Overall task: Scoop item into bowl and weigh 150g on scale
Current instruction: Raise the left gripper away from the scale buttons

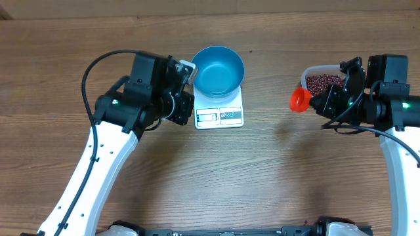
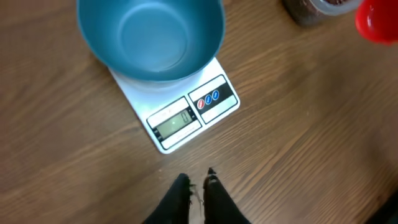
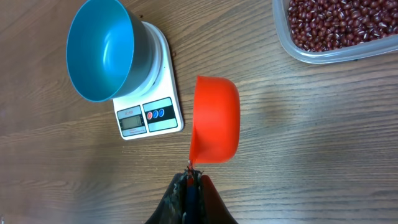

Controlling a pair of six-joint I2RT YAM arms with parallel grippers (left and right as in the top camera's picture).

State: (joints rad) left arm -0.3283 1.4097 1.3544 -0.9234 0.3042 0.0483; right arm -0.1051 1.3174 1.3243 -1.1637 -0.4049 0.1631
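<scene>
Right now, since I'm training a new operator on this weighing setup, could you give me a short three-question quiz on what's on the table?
1. True or false: the bowl on the scale already holds beans.
2. The right gripper holds: A the bowl, B the red scoop, C nothing.
3. Fill in: the beans lie in the clear ___.
Key: 1 false; 2 B; 3 tub.
</scene>
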